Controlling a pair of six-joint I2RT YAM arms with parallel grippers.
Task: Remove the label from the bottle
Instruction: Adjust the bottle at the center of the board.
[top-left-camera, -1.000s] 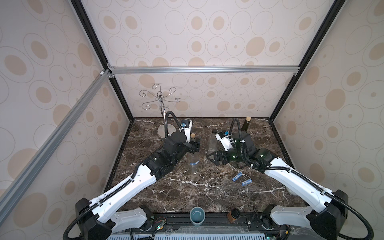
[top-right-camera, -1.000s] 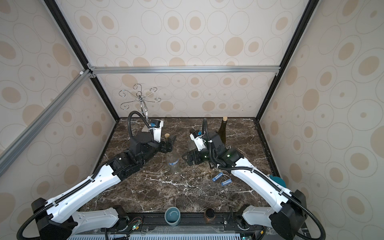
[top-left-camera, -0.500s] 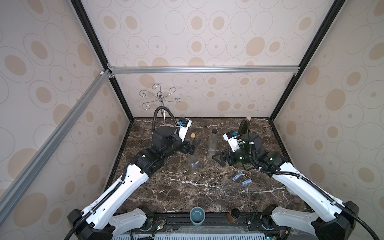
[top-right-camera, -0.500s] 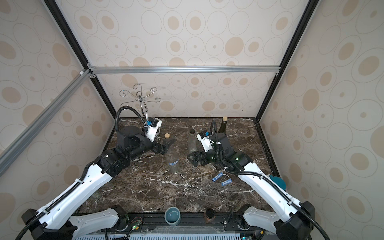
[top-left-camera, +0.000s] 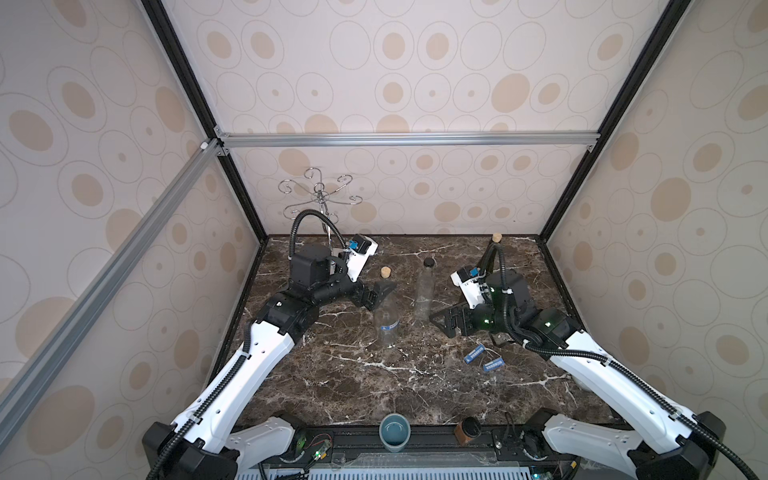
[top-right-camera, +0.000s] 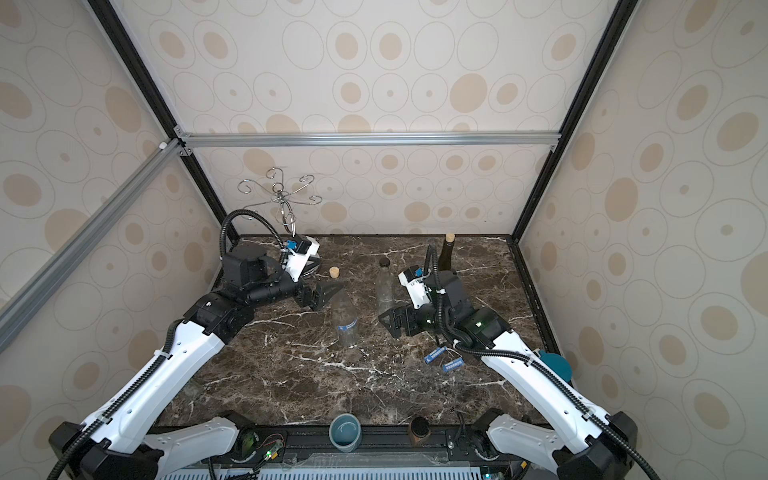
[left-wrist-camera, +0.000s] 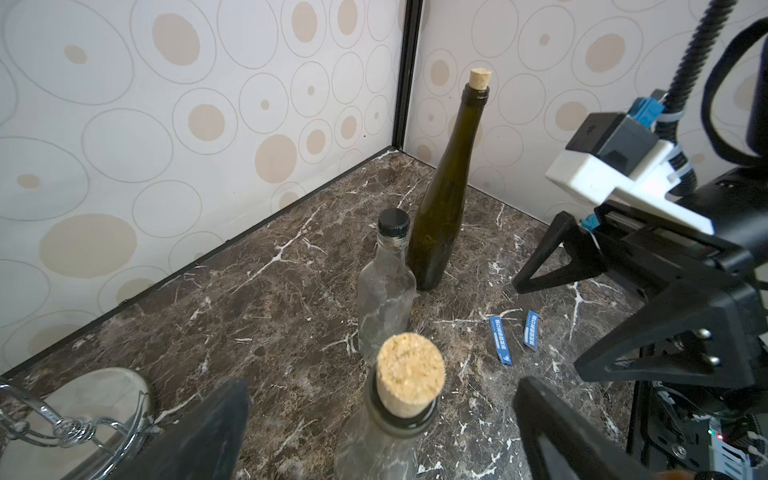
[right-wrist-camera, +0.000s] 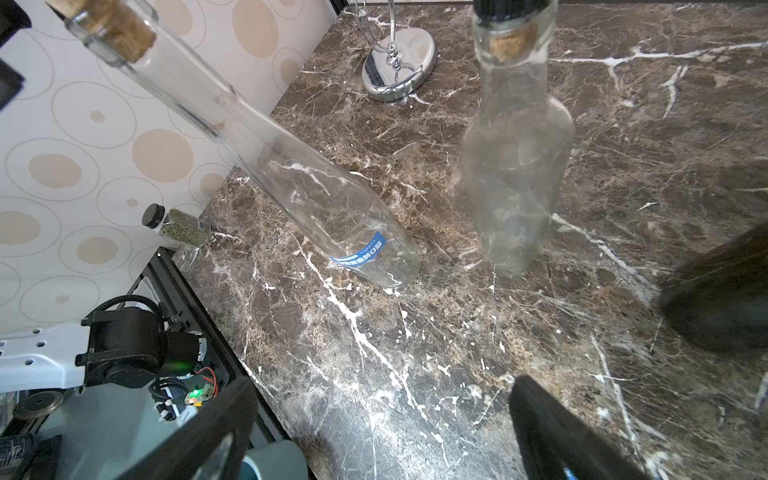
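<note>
One bottle label (right-wrist-camera: 359, 253), outside left-wrist view

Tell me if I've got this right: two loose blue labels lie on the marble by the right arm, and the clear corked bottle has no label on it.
Not quite. The clear corked bottle does have a blue label near its base; the right wrist view shows it. The rest holds: two loose blue labels lie on the marble by the right arm.

The bottle (top-left-camera: 386, 320) is glossy glass, its cork (top-left-camera: 387, 272) rough, the table (top-left-camera: 353, 395) polished marble.
</note>
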